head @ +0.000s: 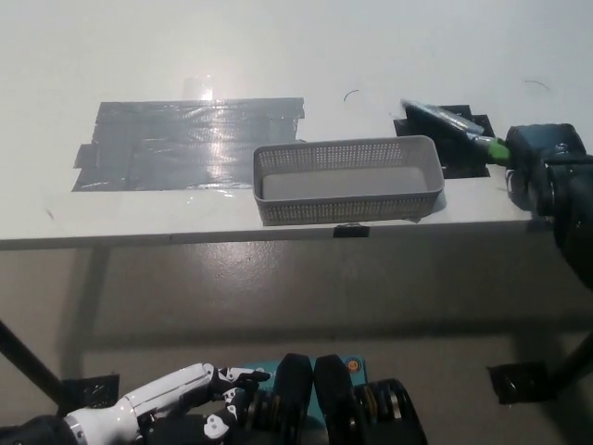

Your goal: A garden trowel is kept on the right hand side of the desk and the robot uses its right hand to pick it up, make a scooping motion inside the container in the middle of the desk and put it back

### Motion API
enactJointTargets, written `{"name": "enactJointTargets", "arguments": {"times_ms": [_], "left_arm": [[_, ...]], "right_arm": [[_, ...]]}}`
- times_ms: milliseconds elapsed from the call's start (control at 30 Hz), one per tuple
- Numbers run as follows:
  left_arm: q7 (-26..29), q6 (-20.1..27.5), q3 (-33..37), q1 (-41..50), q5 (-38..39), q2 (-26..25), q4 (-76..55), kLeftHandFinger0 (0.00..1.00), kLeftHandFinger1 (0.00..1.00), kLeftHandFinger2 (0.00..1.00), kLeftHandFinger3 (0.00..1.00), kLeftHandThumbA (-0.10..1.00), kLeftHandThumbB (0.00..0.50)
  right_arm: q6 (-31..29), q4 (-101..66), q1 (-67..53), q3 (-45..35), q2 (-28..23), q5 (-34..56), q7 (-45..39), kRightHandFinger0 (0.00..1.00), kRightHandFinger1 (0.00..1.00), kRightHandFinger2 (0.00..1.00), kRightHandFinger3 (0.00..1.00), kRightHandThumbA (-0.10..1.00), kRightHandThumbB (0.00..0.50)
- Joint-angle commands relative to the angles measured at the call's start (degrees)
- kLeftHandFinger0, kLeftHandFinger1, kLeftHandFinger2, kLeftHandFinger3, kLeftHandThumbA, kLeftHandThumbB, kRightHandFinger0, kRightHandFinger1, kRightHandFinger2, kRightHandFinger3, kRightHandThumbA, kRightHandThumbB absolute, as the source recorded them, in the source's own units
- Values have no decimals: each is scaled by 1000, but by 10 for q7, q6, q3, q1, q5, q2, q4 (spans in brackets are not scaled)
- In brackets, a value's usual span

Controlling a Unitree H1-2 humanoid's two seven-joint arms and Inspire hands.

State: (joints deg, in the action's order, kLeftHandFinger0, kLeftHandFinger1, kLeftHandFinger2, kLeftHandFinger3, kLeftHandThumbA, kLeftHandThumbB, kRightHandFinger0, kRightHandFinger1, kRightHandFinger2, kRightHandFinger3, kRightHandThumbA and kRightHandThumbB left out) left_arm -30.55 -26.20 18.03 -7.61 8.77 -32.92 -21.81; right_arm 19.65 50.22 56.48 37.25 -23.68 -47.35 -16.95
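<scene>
Head view: I've got the R hand point(542, 171) at the right edge of the desk point(278, 46), fingers wrapped round the trowel point(443, 118) handle. Blade shows edge-on, over the black patch point(463, 159) just behind the right end of the container point(347, 206), not inside it. Can't tell if blade touches desk. L hand point(153, 408) rests at lower left, fingers apart, holding nothing.

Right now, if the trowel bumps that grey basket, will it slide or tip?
The perforated basket looks thin, plastic and empty, so probably light; it would likely slide on the smooth desk. It is low and wide, so tipping seems unlikely.
</scene>
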Motion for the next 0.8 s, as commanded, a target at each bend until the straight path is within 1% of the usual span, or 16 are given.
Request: {"name": "enactJointTargets", "arguments": {"times_ms": [0,67,133,167,233,267,333,367,433,467,500,533,567,633,667,767], "left_arm": [[-14,-7,-1,-12,9,-14,-15,1000,1000,1000,1000,1000,500],[-16,-7,-1,-12,9,-14,-14,1000,1000,1000,1000,1000,500],[-18,-7,0,-12,9,-14,-13,1000,1000,1000,1000,1000,500],[-20,-7,2,-14,9,-15,-12,1000,1000,1000,1000,1000,500],[-21,-7,4,-16,6,-16,-11,1000,1000,1000,1000,1000,500],[-23,-7,3,-17,7,-16,-11,1000,1000,1000,1000,1000,500],[-25,-7,4,-18,4,-16,-10,1000,1000,1000,1000,1000,500],[-24,-7,5,-18,4,-16,-11,1000,1000,1000,1000,1000,500],[-26,-7,4,-18,5,-16,-10,1000,1000,1000,1000,1000,500],[-26,-7,5,-18,4,-16,-10,1000,1000,1000,1000,1000,500],[-23,-7,5,-17,6,-17,-11,1000,1000,1000,1000,1000,500],[-25,-7,5,-17,7,-18,-11,1000,1000,1000,1000,1000,500],[-27,-7,5,-17,7,-18,-10,1000,1000,1000,1000,1000,500],[-29,-7,5,-19,6,-17,-9,1000,1000,1000,1000,1000,500],[-30,-7,5,-20,3,-16,-8,1000,1000,1000,1000,1000,500],[-30,-7,5,-21,2,-17,-8,1000,1000,1000,1000,1000,500]], "right_arm": [[-9,14,-8,12,-8,-21,21,71,354,592,939,-12,27],[-9,18,-12,13,-6,-22,25,44,334,573,929,-39,49],[-4,18,-21,7,-3,-18,32,5,318,573,896,-49,20],[0,28,-30,-1,4,-10,44,0,330,616,885,-72,33],[10,38,-43,-6,13,-9,60,36,375,662,915,-12,1],[18,42,-48,-3,17,-15,68,1,325,610,761,23,0],[12,44,-57,-1,18,-23,100,0,290,580,598,288,0],[0,42,-64,-6,18,-21,122,0,277,566,520,175,0],[-16,35,-81,-20,20,-14,171,0,283,618,436,108,0],[-17,37,-81,-22,21,-15,173,0,295,644,444,108,0],[-32,33,-89,-35,23,-5,199,0,310,672,572,159,4],[-38,35,-91,-40,24,-4,216,0,307,664,482,171,22],[-44,23,-97,-47,22,-1,226,0,330,678,423,77,7],[-65,15,-104,-55,18,-2,251,0,254,603,256,31,57],[-96,13,-107,-61,9,0,279,0,258,615,248,-95,2],[-119,-7,-113,-75,-3,8,287,0,240,601,265,-100,0]]}}
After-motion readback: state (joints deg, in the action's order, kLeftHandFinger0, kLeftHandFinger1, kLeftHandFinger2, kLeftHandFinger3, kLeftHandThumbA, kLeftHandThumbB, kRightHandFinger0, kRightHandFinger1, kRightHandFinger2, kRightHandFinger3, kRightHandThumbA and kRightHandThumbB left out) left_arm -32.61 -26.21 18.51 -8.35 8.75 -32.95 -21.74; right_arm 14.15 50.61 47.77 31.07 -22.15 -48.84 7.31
